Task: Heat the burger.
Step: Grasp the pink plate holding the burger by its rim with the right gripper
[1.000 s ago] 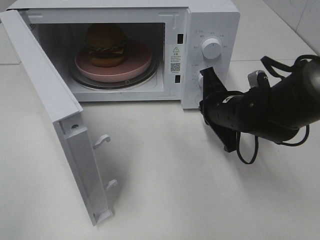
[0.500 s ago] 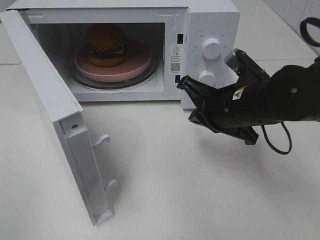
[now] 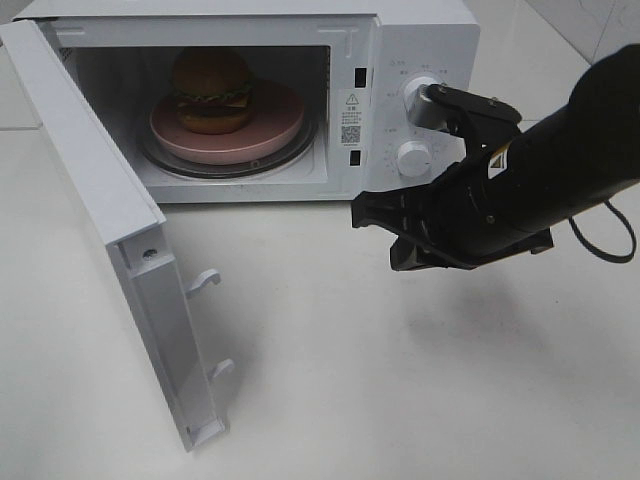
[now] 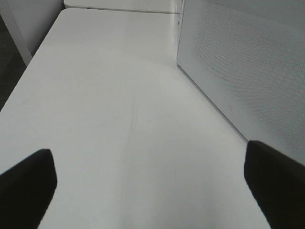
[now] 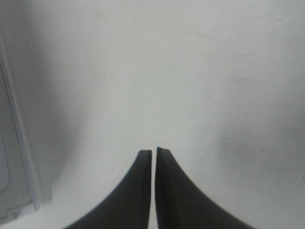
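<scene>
Loading looked done: one burger (image 3: pixel 211 90) sat on one plate (image 3: pixel 282 122) inside the one microwave (image 3: pixel 420 35), whose door (image 3: pixel 95 190) stood wide. Right gripper (image 3: pixel 362 212), pinched almost together and empty, hung near two knobs (image 3: pixel 413 157); left gripper (image 4: pixel 147 157) gaped, empty. Next, I judged, the upper knob needed grasping.

Matte black arm (image 3: pixel 560 170), silver wrist block (image 3: pixel 436 106), black cable (image 3: pixel 612 238), tapered jaws

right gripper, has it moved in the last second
Yes. The right gripper has left the lower knob of the microwave, going left and nearer the camera, now over the table.
</scene>
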Tool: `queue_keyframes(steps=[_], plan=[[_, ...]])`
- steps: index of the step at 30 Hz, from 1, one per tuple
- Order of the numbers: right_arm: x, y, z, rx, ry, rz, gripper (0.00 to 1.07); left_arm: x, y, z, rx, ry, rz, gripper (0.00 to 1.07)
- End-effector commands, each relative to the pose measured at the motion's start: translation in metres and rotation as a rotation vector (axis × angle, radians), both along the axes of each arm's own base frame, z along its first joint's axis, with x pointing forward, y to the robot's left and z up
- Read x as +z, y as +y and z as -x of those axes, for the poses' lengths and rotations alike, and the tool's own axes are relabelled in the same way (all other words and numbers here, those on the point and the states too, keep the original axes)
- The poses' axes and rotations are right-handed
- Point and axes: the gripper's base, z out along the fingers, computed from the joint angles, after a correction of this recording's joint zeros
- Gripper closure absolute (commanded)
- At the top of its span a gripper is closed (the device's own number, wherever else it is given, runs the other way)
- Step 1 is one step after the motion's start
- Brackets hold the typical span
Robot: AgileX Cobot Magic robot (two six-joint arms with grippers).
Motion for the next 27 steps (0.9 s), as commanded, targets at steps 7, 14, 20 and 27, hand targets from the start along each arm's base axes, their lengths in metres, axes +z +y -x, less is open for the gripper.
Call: queue_keyframes(steps=[7, 14, 20, 27], plan=[[0.025, 0.004, 0.004, 0.487, 0.002, 0.191, 1.00, 0.001, 0.000, 0.000, 0.009, -0.021, 0.001, 0.06], [0.037, 0.004, 0.002, 0.793, -0.067, 0.314, 0.98, 0.001, 0.000, 0.000, 0.009, -0.021, 0.001, 0.06], [0.050, 0.000, -0.001, 1.098, -0.141, 0.454, 0.91, 0.001, 0.000, 0.000, 0.009, -0.021, 0.001, 0.06], [0.054, -0.002, -0.004, 1.334, -0.230, 0.555, 0.79, 0.001, 0.000, 0.000, 0.009, -0.021, 0.001, 0.06]])
